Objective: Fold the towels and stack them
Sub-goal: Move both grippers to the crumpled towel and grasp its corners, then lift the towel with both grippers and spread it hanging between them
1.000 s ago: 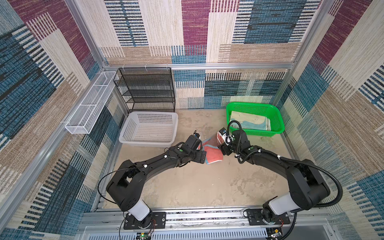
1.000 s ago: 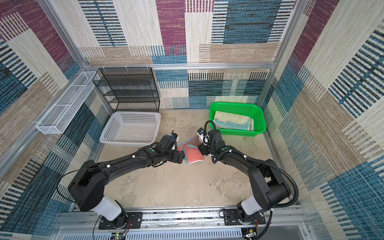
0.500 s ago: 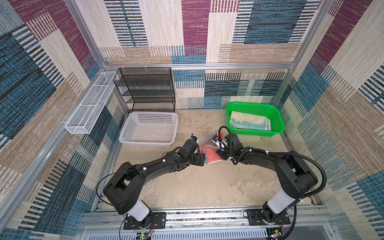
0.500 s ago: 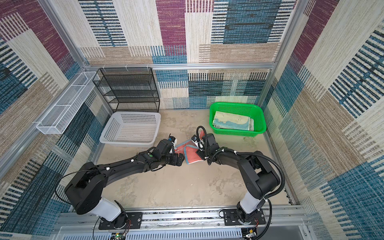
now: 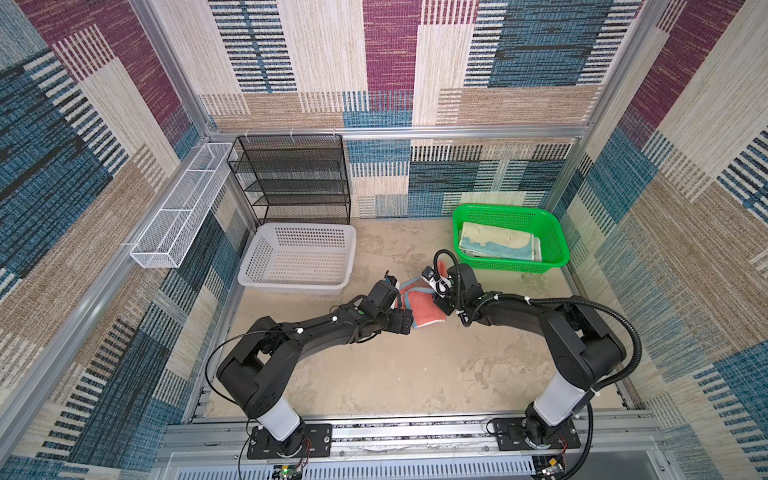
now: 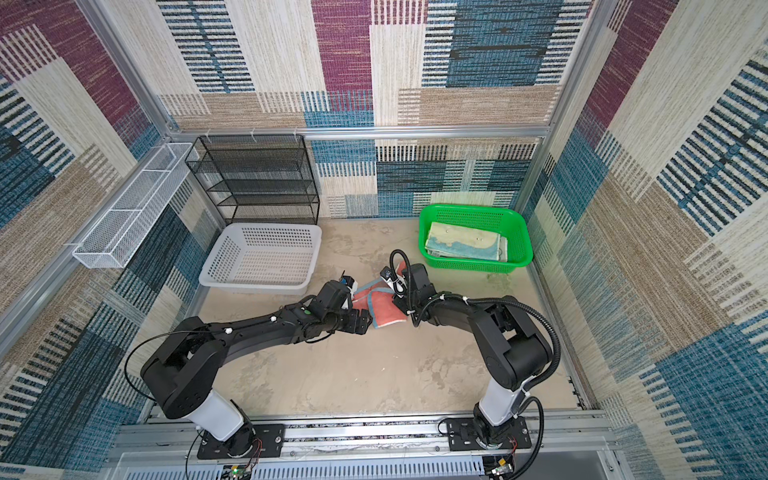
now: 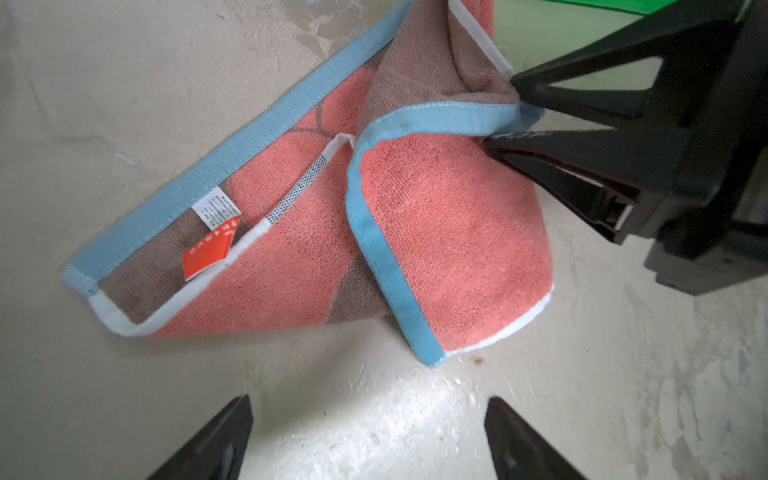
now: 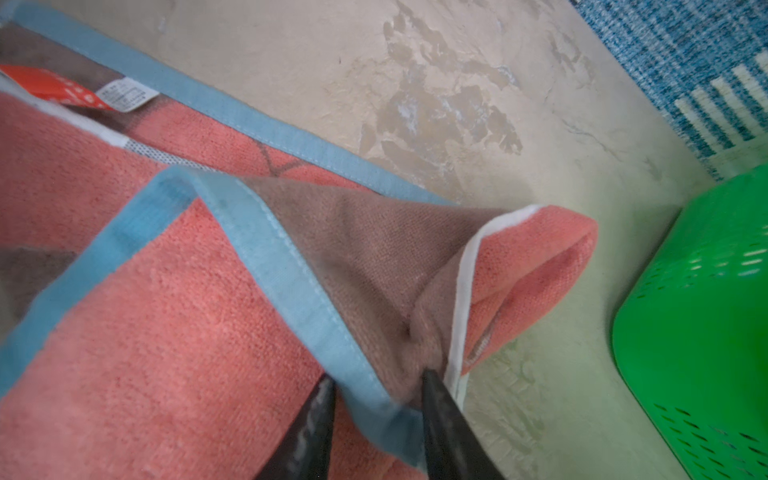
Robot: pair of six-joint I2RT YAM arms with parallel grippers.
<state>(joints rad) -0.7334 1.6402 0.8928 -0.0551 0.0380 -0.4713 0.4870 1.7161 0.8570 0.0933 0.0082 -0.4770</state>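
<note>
One limp, light towel: right tool pinches its blue hem; left tool open, empty, free corner just ahead.

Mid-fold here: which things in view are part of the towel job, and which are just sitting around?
Job:
- coral towel, blue-edged, pinched at its edge by the right gripper
- left gripper, open, beside it
- folded towels

Lying about:
- green basket holding those folded towels
- white basket
- black mesh shelf
- white wire tray
</note>
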